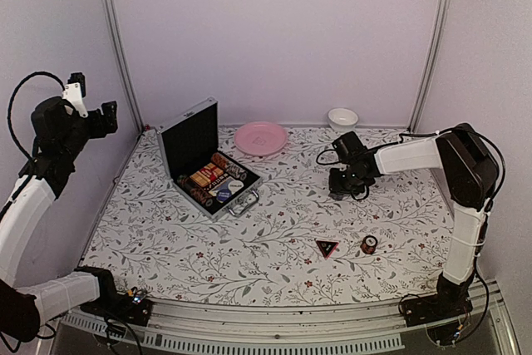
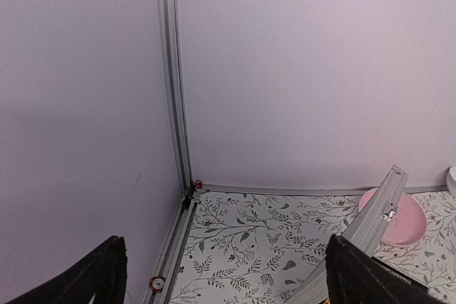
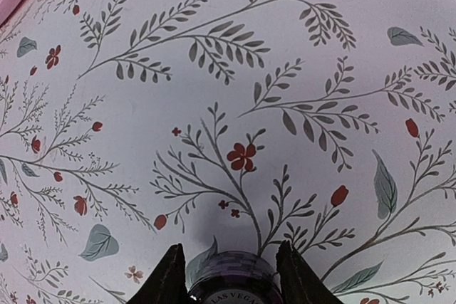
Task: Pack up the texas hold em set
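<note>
The silver case [image 1: 243, 191] lies open at the back left, its lid [image 1: 189, 137] upright, with chip stacks and card decks in the black lining. The lid's edge [image 2: 374, 222] shows in the left wrist view. My right gripper [image 1: 341, 184] is low over the table right of centre. In its wrist view its fingers [image 3: 229, 254] press both sides of a dark purple chip stack [image 3: 231, 279] standing on the cloth. A red chip stack [image 1: 368, 244] and the black-and-red triangle [image 1: 327, 248] lie near the front. My left gripper [image 1: 106, 118] hangs high at the left, open [image 2: 235, 279] and empty.
A pink plate [image 1: 260, 137] and a small white bowl [image 1: 342, 118] stand at the back wall. The plate [image 2: 406, 218] shows behind the lid. Metal frame posts [image 2: 174, 83] rise at the corners. A small red-and-white fitting sits on the left rail.
</note>
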Robot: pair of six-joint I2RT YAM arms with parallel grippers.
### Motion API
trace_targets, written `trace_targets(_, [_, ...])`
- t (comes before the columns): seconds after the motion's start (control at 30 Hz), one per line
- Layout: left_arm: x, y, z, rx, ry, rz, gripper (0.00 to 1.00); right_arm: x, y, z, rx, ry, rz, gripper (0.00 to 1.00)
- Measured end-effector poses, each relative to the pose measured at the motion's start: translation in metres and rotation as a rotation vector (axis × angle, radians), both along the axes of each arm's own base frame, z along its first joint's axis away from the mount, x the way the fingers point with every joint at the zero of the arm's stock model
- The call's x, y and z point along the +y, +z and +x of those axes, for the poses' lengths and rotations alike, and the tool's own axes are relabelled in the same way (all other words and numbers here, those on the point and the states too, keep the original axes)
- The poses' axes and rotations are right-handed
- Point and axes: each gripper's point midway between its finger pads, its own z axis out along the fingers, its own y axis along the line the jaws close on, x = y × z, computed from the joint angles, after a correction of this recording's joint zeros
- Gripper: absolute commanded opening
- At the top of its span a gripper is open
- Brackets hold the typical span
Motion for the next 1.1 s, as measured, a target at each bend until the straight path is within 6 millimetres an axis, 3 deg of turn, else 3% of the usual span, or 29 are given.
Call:
trace_targets(0.13, [0.000,0.000,0.000,0.000,0.000,0.000,0.97,0.004,0.005,-0.006,0.004,0.014,0.023,0.20])
trace_targets(0.23, [0.000,0.000,0.000,0.000,0.000,0.000,0.97,0.012,0.020,-0.008,-0.017,0.035,0.057,0.20])
trace_targets(0.47, [-0.003,0.000,0.000,0.000,-0.015,-0.001,0.97,0.051,0.084,-0.009,-0.170,0.116,0.236,0.20])
trace_targets(0.7, [-0.011,0.003,-0.001,-0.010,-0.053,-0.015,0.91,0.086,0.104,-0.019,-0.232,0.172,0.392,0.15])
trace_targets(0.9, [-0.061,0.015,-0.014,-0.060,-0.208,-0.030,0.83,0.128,0.135,-0.029,-0.303,0.235,0.535,0.15])
trace_targets(1.1, [-0.139,0.030,-0.041,-0.124,-0.447,-0.121,0.82,0.160,0.161,-0.044,-0.347,0.280,0.656,0.15])
